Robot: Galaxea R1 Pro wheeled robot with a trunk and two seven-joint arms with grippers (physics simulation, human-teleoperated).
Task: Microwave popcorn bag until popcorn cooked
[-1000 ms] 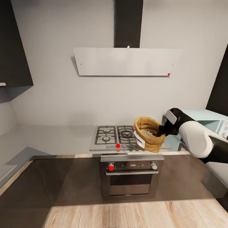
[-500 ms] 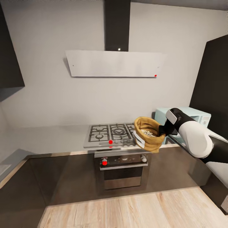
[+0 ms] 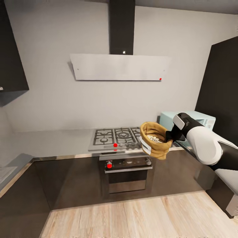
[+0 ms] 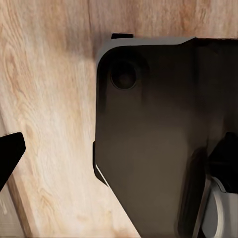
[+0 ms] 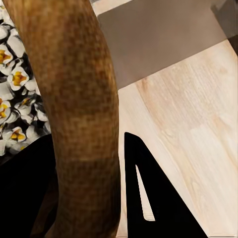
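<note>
The tan-brown popcorn bag (image 3: pixel 153 141) hangs in the air in front of the gas hob, tilted, its white label band facing me. My right gripper (image 3: pixel 170 135) is shut on its rolled rim (image 5: pixel 74 99), with one black finger (image 5: pixel 153 198) outside the bag. Pale popcorn (image 3: pixel 153 138) lies heaped inside, and the kernels (image 5: pixel 15 99) show white with yellow centres up close. The mint-blue microwave (image 3: pixel 195 118) stands on the countertop (image 3: pixel 49 142) at the right, behind my right forearm. My left gripper's fingertip (image 4: pixel 9 153) hangs over the wooden floor, jaws wide apart and empty.
A steel gas hob (image 3: pixel 114 137) sits over an oven with knobs (image 3: pixel 127 175). Above is a steel hood (image 3: pixel 119 67). A tall dark cabinet (image 3: pixel 219 82) stands right of the microwave. Dark glossy cabinets (image 3: pixel 66 178) line the front. My own dark base (image 4: pixel 158 148) is below the left arm.
The camera has swung right and backed off: the hob slid left in the picture and the microwave came fully into view. The bag stays in my right gripper, unchanged.
</note>
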